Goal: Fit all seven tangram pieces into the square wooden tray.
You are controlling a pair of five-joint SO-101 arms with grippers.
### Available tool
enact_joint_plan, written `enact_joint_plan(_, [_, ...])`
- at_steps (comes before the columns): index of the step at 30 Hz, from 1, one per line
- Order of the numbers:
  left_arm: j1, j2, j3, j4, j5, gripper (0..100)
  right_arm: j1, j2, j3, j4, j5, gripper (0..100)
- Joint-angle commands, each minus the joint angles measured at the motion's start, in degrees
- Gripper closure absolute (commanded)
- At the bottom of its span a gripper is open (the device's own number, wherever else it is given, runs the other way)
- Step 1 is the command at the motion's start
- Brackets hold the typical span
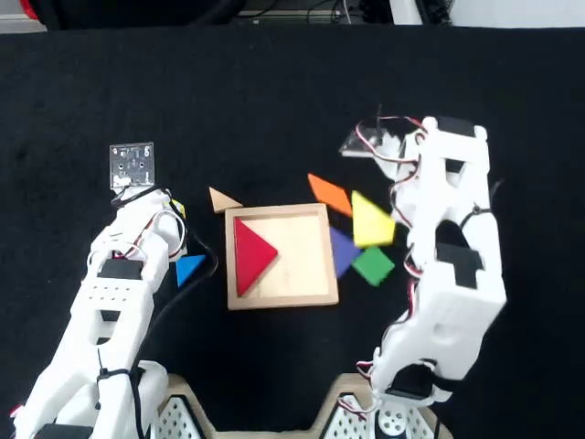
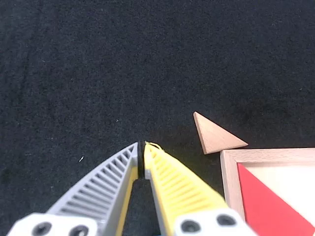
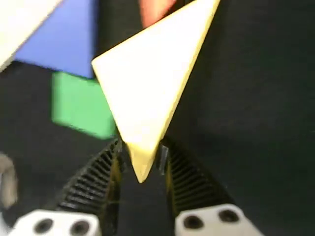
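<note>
The square wooden tray (image 1: 322, 258) lies mid-table with a large red triangle (image 1: 249, 253) in its left half. My right gripper (image 1: 391, 229) is shut on one corner of the yellow triangle (image 1: 369, 221), just right of the tray; the right wrist view shows that yellow triangle (image 3: 152, 88) pinched in the right gripper (image 3: 140, 152). Next to it lie an orange parallelogram (image 1: 331, 194), a purple-blue triangle (image 1: 343, 249) and a green square (image 1: 373, 265). My left gripper (image 2: 143, 146) is shut and empty, left of the tray, short of a plain wooden triangle (image 2: 214, 135). A small blue triangle (image 1: 189, 268) lies beside the left arm.
A small square marker card (image 1: 132, 165) is mounted on the left arm, at its wrist. The tray's corner (image 2: 230, 177) and the red triangle (image 2: 275, 201) show beside my left gripper. Black cloth covers the table, with open room at the back.
</note>
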Motion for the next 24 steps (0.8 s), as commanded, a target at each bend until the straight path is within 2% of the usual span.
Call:
enact_joint_plan(1, [-0.57, 0.00, -0.75, -0.97, 0.62, 96, -2.64, -7.69, 3.12, 5.98, 2.46, 98.4])
enact_joint_plan(6, [-0.57, 0.00, -0.66, -0.97, 0.62, 96, -2.55, -14.55, 3.91, 4.22, 2.55, 98.4])
enact_joint_plan(12, [-0.57, 0.00, -0.66, -0.97, 0.62, 96, 0.79, -15.60, 4.09, -0.97, 2.02, 98.8])
enact_joint_plan(24, [-0.66, 0.00, -0.66, -0.97, 0.62, 96, -0.53, -17.71, 4.00, -1.32, -4.75, 98.8])
